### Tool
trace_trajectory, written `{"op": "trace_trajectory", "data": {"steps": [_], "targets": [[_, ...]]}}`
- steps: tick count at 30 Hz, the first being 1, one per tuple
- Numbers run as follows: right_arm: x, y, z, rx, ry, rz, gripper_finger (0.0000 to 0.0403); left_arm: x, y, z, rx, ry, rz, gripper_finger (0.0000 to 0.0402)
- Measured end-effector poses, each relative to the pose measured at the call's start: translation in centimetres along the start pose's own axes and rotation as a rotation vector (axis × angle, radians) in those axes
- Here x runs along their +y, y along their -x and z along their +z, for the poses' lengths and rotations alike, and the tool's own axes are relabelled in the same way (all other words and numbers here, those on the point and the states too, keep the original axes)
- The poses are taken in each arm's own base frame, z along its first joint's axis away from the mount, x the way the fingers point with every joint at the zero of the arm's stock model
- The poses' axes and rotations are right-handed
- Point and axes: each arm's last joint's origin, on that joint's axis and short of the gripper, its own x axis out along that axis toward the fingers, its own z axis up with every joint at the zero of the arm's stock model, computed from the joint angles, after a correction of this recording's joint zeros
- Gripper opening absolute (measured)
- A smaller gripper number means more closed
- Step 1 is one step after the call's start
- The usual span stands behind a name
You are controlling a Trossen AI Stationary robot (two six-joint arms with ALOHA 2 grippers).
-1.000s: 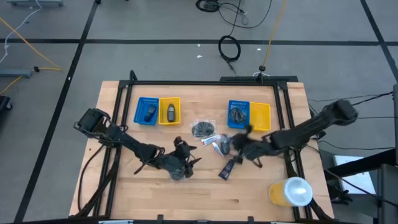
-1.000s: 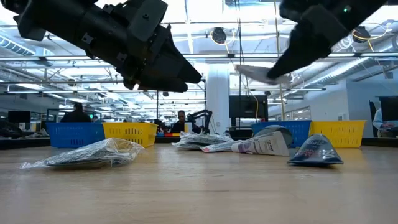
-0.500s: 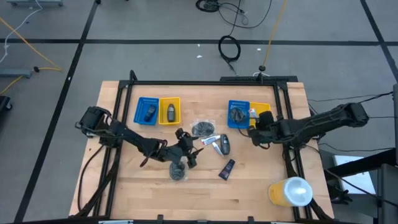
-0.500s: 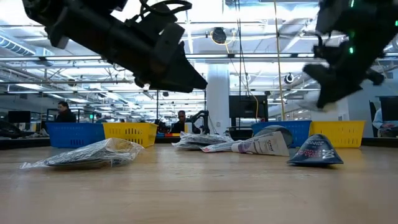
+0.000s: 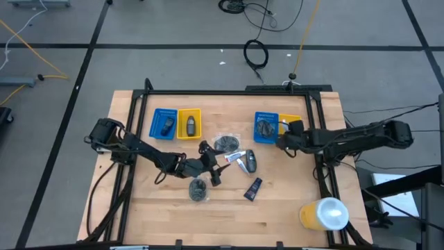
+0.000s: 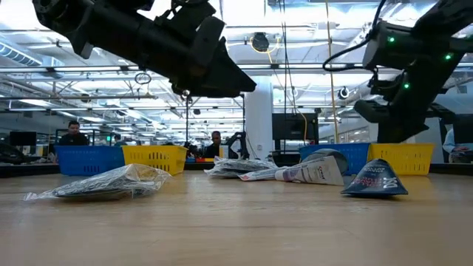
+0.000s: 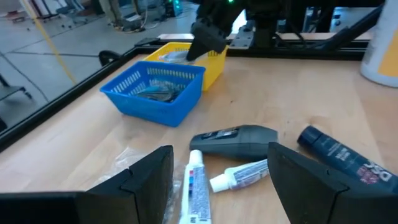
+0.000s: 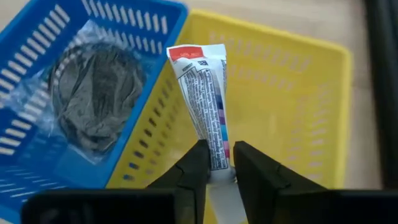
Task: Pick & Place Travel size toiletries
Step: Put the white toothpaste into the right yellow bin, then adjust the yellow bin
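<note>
My right gripper (image 8: pixel 214 168) is shut on a white tube (image 8: pixel 202 93) and hovers over the right yellow tray (image 8: pixel 292 106), (image 5: pixel 291 127). Beside it, the right blue tray (image 5: pixel 263 128) holds a clear-wrapped grey disc (image 8: pixel 93 93). My left gripper (image 7: pixel 221 180) stands open above the table's middle. Ahead of it lie two white tubes (image 7: pixel 239 175), a dark grey oval piece (image 7: pixel 233 140) and a dark blue tube (image 7: pixel 339 155). One wrapped disc (image 5: pixel 225 144) lies farther back, and another (image 5: pixel 198 189) lies near the left gripper. My right gripper pinches the white tube's body (image 8: pixel 214 152) between its two fingers, at the narrow end away from the crimp. The fingers slant down from above and lie along the tube. The tube is lifted clear over the yellow tray, its red-banded crimped end (image 8: pixel 199 53) pointing away from the fingers.
A second blue tray (image 5: pixel 164 124) and yellow tray (image 5: pixel 189 123) at the far left each hold a dark piece. A big yellow cylinder with a white top (image 5: pixel 324 214) stands at the near right corner. A black frame rail (image 5: pixel 319 153) runs along the table's right side.
My right gripper has carried the white tube from the table's middle toward the far right, has rolled and sunk, and now hangs over the right yellow tray. My left gripper has swung a little toward the far edge and stays open.
</note>
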Motion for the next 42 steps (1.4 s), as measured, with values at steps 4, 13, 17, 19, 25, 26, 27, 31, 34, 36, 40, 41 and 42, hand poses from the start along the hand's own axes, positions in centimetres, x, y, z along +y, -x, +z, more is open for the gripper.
{"op": "trace_trajectory", "data": {"steps": [4, 13, 17, 19, 25, 26, 27, 31, 34, 36, 40, 41, 42], "targets": [[-0.3, -0.7, -0.1, 0.034, 0.001, 0.010, 0.0097, -0.1, 0.0, 0.0, 0.002, 0.001, -0.019, 0.0257], [-1.2, -1.6, -0.6, 0.049, 0.018, -0.024, 0.0142, -0.4, 0.2, -0.1, 0.006, 0.022, -0.034, 0.0257], [-0.8, -1.1, 0.1, 0.002, 0.047, 0.054, 0.0161, -0.8, 0.5, -0.1, 0.006, 0.019, -0.047, 0.0257], [-0.7, -0.7, 0.5, -0.032, 0.052, 0.104, 0.0167, -1.0, 0.6, -0.2, 0.006, 0.017, -0.053, 0.0257], [-0.5, 1.2, 1.7, -0.131, 0.078, 0.281, 0.0163, -1.6, 1.0, -0.2, -0.001, 0.021, -0.074, 0.0257], [-0.3, 1.5, 1.9, -0.147, 0.093, 0.328, 0.0160, -1.7, 1.1, -0.2, -0.002, 0.020, -0.078, 0.0257], [0.1, 1.9, 2.1, -0.166, 0.103, 0.387, 0.0158, -1.8, 1.1, -0.2, -0.002, 0.020, -0.081, 0.0257], [2.1, 3.6, 2.3, -0.239, 0.205, 0.657, 0.0148, -2.2, 1.4, -0.1, -0.011, 0.021, -0.096, 0.0257], [3.9, 5.1, 2.2, -0.329, 0.314, 0.855, 0.0140, -2.6, 1.7, -0.1, -0.018, 0.026, -0.109, 0.0257], [4.9, 5.9, 1.5, -0.369, 0.415, 0.947, 0.0135, -2.9, 1.9, -0.1, -0.021, 0.035, -0.119, 0.0257], [6.5, 6.6, -0.5, -0.431, 0.605, 1.024, 0.0125, -3.5, 2.4, -0.2, -0.021, 0.062, -0.143, 0.0257], [6.8, 6.8, -1.0, -0.447, 0.651, 1.038, 0.0123, -3.7, 2.6, -0.2, -0.020, 0.072, -0.149, 0.0257], [7.2, 6.9, -1.6, -0.459, 0.706, 1.049, 0.0121, -3.9, 2.7, -0.2, -0.019, 0.081, -0.156, 0.0257]]}}
